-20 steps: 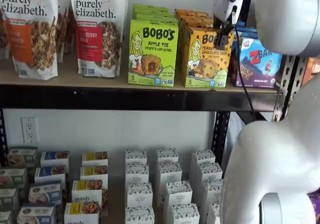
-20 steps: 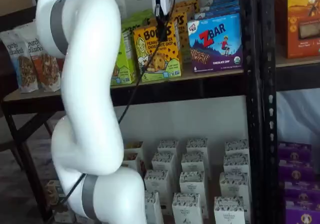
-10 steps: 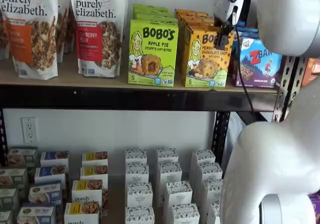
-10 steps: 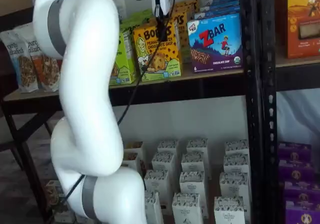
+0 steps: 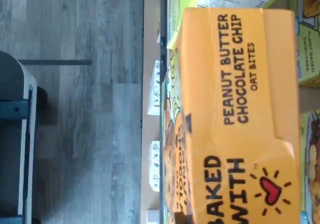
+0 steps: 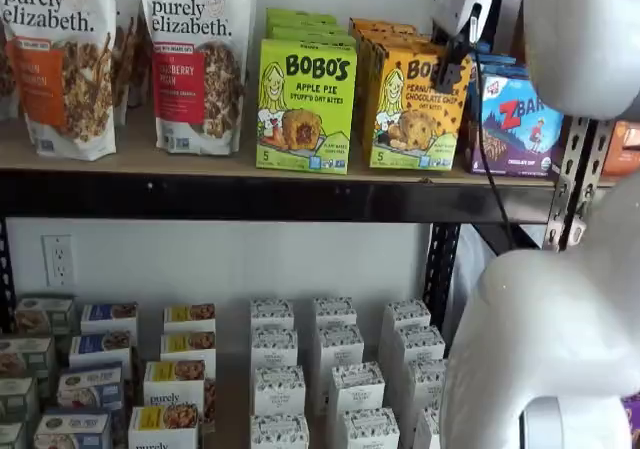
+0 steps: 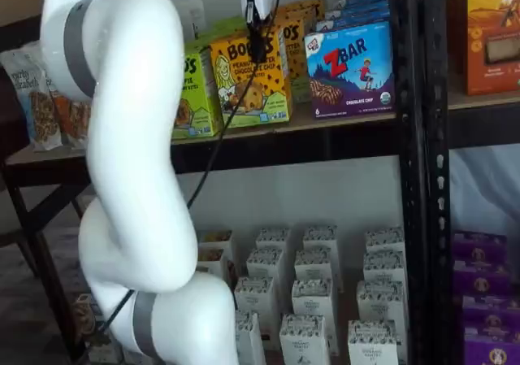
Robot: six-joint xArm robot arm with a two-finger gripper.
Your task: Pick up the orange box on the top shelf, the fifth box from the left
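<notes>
Your target, the upright yellow-orange cardboard carton [image 6: 414,111], stood at the front of the tan board top shelf [image 6: 150,156] with its black metal front beam. It sat between a green Bobo's carton [image 6: 305,105] and a blue-purple ZBar carton [image 6: 519,124]. In both shelf views it leaned, with its bottom edge appearing just clear of the board; more orange cartons of the same kind stood in a row behind it.

Your jaws were closed on the orange carton's top edge: the white gripper body with black fingers [image 7: 257,46] came down onto it, a black cable hanging beside.

Readable print on the carton front: "BOBO'S", "PEANUT BUTTER CHOCOLATE CHIP", a cartoon girl, an oat bite picture, a green bottom strip with "5". In the wrist view its orange top panel [image 5: 235,119] filled much of the picture, reading "PEANUT BUTTER CHOCOLATE CHIP OAT BITES" and "BAKED WITH" beside a red heart.

The green carton read "BOBO'S APPLE PIE STUFF'D OAT BITES". The blue-purple one read "ZBAR", "CHOCOLATE CHIP". Two white pouches [image 6: 198,59] farther along read "purely elizabeth."

The lower shelf held rows of small white cartons [image 6: 340,369]. A white wall with an outlet [image 6: 58,260] stood behind. Grey wood-plank floor [image 5: 75,134] showed in the wrist view.
</notes>
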